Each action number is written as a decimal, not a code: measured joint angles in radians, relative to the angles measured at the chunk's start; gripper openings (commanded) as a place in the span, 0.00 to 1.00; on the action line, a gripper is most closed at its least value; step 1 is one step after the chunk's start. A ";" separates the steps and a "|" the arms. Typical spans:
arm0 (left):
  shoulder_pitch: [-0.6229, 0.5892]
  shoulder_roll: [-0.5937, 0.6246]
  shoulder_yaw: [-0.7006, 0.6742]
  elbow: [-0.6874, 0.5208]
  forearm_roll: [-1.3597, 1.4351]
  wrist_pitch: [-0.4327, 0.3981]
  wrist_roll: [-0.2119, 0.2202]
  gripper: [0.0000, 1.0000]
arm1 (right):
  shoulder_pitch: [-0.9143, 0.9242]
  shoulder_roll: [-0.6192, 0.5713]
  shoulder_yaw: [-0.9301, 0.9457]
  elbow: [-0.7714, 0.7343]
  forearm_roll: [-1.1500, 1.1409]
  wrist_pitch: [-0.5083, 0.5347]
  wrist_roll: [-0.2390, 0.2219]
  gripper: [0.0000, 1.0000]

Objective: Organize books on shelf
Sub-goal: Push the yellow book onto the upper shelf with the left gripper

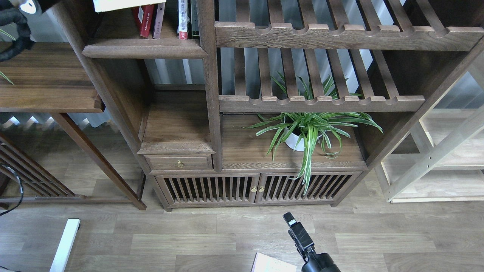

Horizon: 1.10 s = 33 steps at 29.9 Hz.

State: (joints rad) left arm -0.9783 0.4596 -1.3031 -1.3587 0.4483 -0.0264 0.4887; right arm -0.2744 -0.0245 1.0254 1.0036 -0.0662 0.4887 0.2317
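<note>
Dark wooden bookcase fills my head view. At the shelf's front, near its left edge, my left gripper holds up a pale book [121, 4], beside a red book [143, 15]. Left gripper is partly in view. My right gripper [290, 218] hovers low over the floor, fingers too dark to tell apart.

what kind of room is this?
Probably a home living room or study, or a mock-up of one: a tall dark wooden bookcase holding upright books, a potted spider plant in a white pot, and wood-plank flooring.
</note>
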 measured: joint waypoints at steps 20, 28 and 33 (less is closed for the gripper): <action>0.118 0.095 -0.056 -0.059 -0.033 -0.030 0.000 0.00 | 0.032 -0.014 -0.004 0.001 0.002 0.000 -0.008 0.98; 0.121 0.105 -0.048 -0.060 -0.032 -0.037 0.000 0.00 | 0.021 -0.024 -0.002 0.002 0.003 0.000 -0.006 0.98; 0.114 0.095 -0.038 -0.041 -0.025 -0.029 0.000 0.00 | 0.003 -0.026 -0.004 0.004 0.003 0.000 -0.005 0.98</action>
State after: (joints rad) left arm -0.8644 0.5549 -1.3413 -1.3993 0.4237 -0.0557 0.4888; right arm -0.2710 -0.0501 1.0217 1.0079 -0.0631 0.4887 0.2265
